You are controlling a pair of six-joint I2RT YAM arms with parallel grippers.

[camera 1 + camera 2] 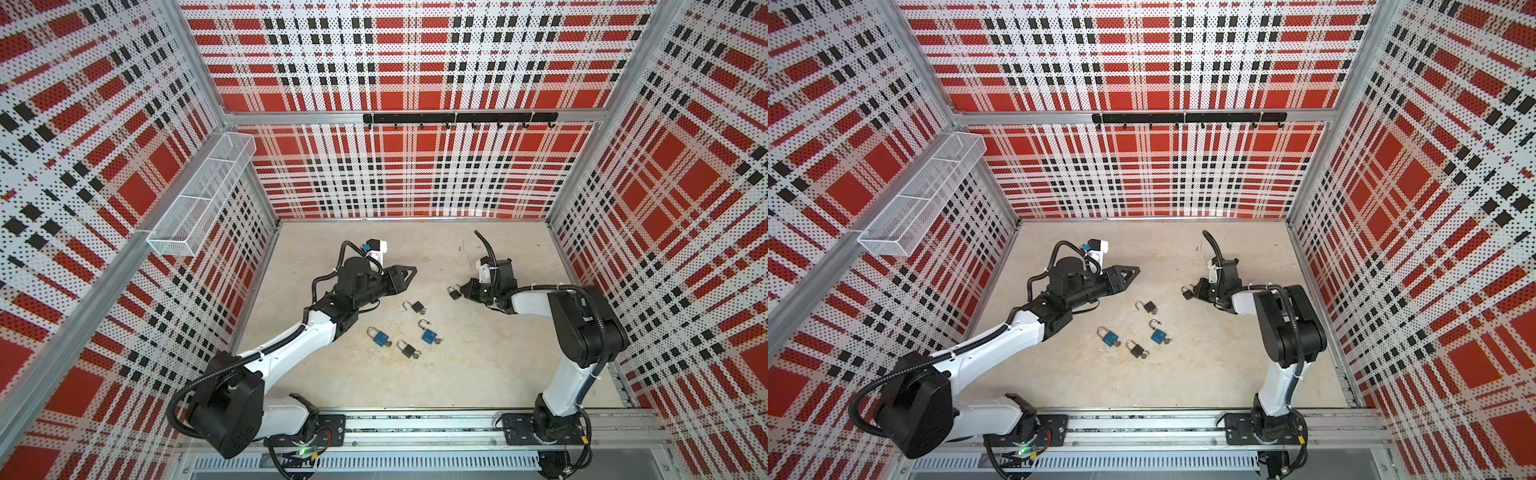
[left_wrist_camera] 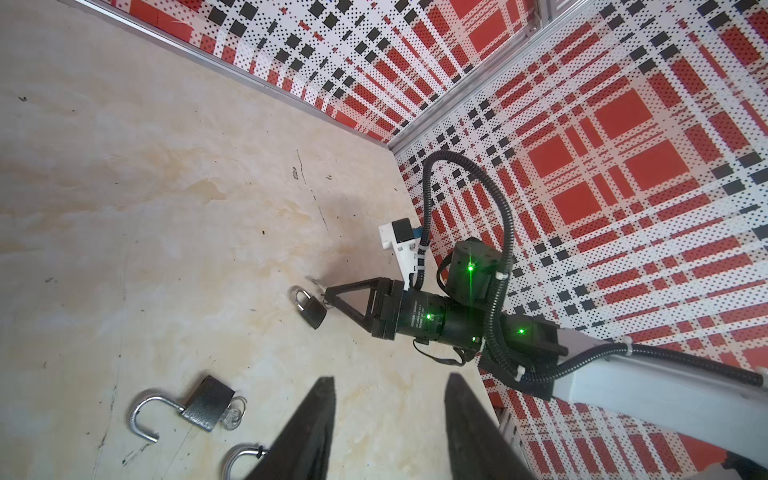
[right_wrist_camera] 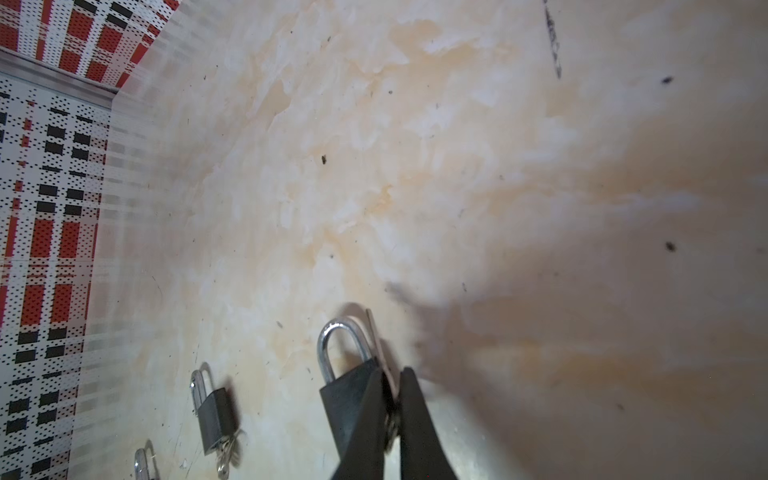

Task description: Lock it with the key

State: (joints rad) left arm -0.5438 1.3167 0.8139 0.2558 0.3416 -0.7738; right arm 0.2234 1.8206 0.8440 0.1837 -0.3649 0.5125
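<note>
Both top views look down on the whole desk (image 1: pixel 478 374); my wrist cameras sit low, the left facing my right gripper (image 2: pixel 326 296).

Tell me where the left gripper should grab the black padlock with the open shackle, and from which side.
I would take the black padlock by its body, from above, the left gripper closing across its two long edges. It lies flat, the open shackle juts from one end and the key from the other, so only those edges look free.
</note>
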